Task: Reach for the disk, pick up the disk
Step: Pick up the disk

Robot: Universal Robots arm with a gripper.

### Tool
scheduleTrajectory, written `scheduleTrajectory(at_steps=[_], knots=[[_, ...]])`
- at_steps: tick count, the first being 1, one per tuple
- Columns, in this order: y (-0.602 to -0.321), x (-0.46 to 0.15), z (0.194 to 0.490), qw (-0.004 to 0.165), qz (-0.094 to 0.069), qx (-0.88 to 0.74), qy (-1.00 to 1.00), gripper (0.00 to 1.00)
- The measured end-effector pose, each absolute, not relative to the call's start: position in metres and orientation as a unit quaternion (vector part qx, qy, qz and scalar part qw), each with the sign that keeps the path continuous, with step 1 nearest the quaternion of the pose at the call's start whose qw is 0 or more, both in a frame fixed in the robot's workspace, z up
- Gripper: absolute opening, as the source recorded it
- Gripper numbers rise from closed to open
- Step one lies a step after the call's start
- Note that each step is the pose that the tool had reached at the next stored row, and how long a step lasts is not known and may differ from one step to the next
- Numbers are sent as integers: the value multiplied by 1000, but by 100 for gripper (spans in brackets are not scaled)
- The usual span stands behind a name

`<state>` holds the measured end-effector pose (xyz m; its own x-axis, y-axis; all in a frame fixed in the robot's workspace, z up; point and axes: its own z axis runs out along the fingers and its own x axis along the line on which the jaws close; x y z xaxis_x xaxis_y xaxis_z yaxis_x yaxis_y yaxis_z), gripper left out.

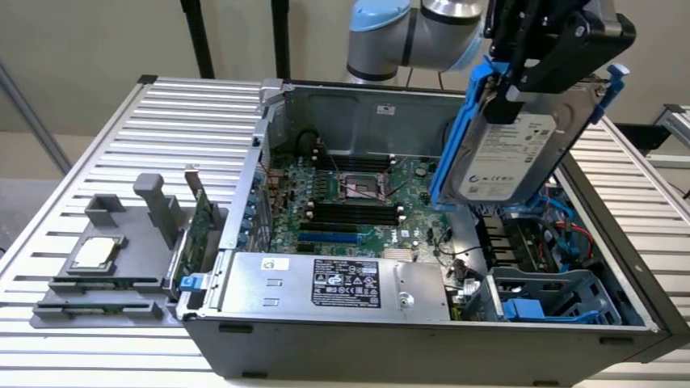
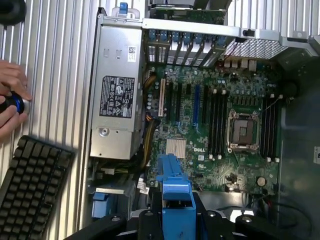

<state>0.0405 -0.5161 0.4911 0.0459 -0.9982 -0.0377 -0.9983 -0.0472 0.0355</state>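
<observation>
The gripper (image 1: 525, 77) holds the disk (image 1: 512, 149) in the air above the open computer case (image 1: 431, 323), on the exterior view's right side. The black fingers (image 1: 506, 48) are closed on the upper edge of the disk, and it hangs tilted, with its white label facing the camera. Below it lies the motherboard (image 1: 345, 202). The power supply (image 1: 323, 283) sits near the front wall. On the desk (image 1: 65, 202) a CPU chip (image 1: 94, 252) rests in a grey holder. In the wrist view, a hand (image 2: 10, 100) is beside a keyboard (image 2: 30, 190).
</observation>
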Motion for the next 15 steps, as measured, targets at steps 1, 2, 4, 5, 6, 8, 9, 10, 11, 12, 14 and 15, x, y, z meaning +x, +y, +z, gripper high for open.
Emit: scheduleTrajectory(at_steps=[1, 2, 4, 5, 6, 8, 9, 10, 11, 12, 14, 15], knots=[[-518, 45, 491, 0, 26, -723, 690, 33], [-519, 49, 491, 0, 26, -723, 690, 33], [-522, 58, 491, 0, 26, -723, 690, 33], [-524, 62, 491, 0, 26, -723, 690, 33], [-525, 67, 491, 1, 26, -723, 690, 33], [-528, 76, 492, 1, 27, -723, 690, 33], [-529, 81, 494, 1, 27, -723, 690, 33], [-530, 85, 496, 1, 27, -723, 690, 33], [-531, 90, 499, 2, 27, -723, 690, 33], [-532, 94, 502, 2, 27, -723, 690, 33], [-536, 100, 504, 1, 28, -723, 690, 33], [-538, 102, 505, 0, 29, -723, 690, 33]])
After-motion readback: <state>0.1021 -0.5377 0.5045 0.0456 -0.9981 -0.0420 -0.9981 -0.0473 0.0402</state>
